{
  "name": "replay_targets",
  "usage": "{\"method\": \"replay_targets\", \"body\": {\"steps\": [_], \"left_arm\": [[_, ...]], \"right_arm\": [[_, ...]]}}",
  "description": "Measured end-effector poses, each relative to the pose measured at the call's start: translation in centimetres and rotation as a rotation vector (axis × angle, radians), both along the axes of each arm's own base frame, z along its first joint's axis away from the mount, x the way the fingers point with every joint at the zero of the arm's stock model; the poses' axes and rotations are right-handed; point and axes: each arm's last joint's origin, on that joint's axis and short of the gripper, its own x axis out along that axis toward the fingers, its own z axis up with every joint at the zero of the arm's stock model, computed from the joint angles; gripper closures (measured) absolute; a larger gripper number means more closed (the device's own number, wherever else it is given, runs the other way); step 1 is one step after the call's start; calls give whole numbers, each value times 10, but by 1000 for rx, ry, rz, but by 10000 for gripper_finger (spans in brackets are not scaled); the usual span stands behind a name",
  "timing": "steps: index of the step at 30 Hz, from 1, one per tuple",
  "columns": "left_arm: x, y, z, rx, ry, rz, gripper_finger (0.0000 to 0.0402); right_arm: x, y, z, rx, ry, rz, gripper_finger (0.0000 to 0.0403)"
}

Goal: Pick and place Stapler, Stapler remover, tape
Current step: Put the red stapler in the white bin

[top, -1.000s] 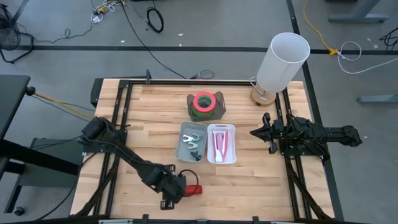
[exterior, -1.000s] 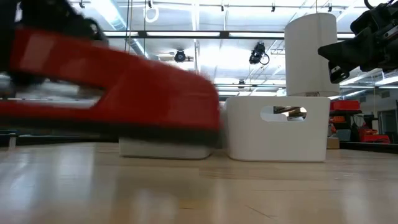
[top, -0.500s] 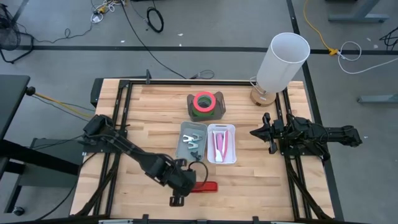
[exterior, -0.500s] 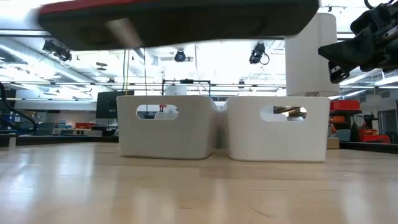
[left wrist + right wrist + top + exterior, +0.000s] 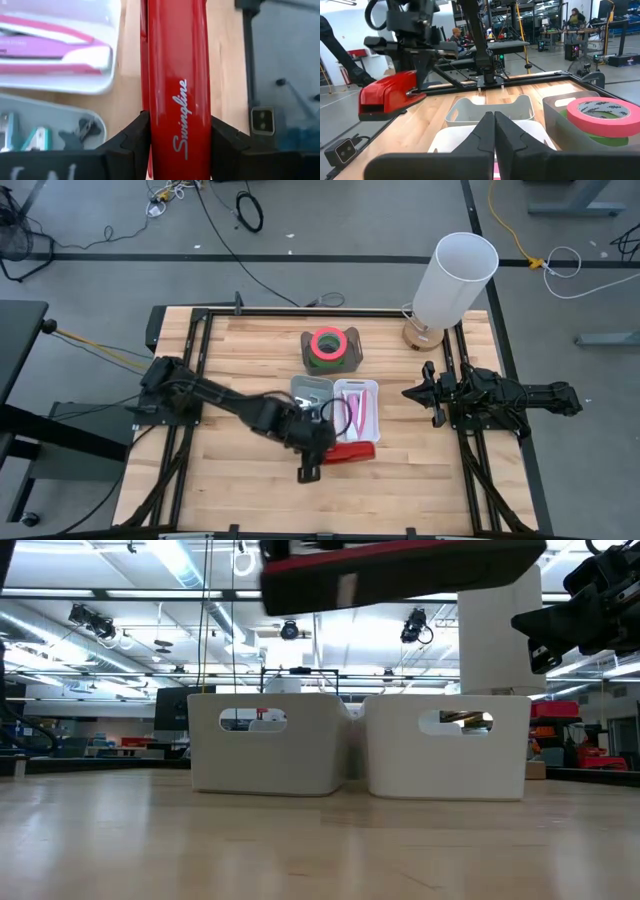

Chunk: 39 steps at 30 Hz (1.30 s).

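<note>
- We see the left gripper [image 5: 325,450] just below the centre of the high view, its fingers clamped on the sides of a red stapler [image 5: 350,452].
- In the left wrist view the stapler [image 5: 177,85] fills the middle of the frame, with a dark finger [image 5: 131,142] pressed to each flank.
- The stapler hangs clear of the table [image 5: 250,350]: in the low view it shows as a red and dark bar [image 5: 400,565] across the top of the frame, above the two bins.
- In the high view the stapler sits at the lower edge of the white bin [image 5: 372,388], at centre, which holds a pink stapler [image 5: 354,412].
- Just left of that bin is a grey bin [image 5: 298,388] with small staple removers inside; we see them at the lower left of the left wrist view [image 5: 30,137].
- Above the two bins in the high view, a third container [image 5: 352,358] holds a roll of tape [image 5: 327,344], pink on top and green beneath.
- The right gripper [image 5: 415,392] rests at the right of the high view, well apart from the bins, with its fingers pressed together and nothing between them; the right wrist view shows the two tips [image 5: 494,122] meeting.
- A white lamp [image 5: 455,278] stands at the upper right of the table.
</note>
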Motion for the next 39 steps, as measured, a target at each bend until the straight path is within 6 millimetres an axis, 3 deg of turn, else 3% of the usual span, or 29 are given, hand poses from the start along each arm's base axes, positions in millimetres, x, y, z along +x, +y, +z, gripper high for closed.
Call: {"method": "replay_targets", "body": {"steps": [11, 25, 30, 39], "left_arm": [[29, 55, 10, -98, -140, 107, 250], [44, 121, 9, -142, -188, 323, 247], [51, 131, -7, -305, -109, 522, 250], [53, 128, -18, -320, -70, 551, 248]], "right_arm": [[0, 0, 0, 0, 0, 0, 399], [0, 0, 0, 0, 0, 0, 399], [0, 0, 0, 0, 0, -3, 399], [0, 0, 0, 0, 0, 0, 399]]}}
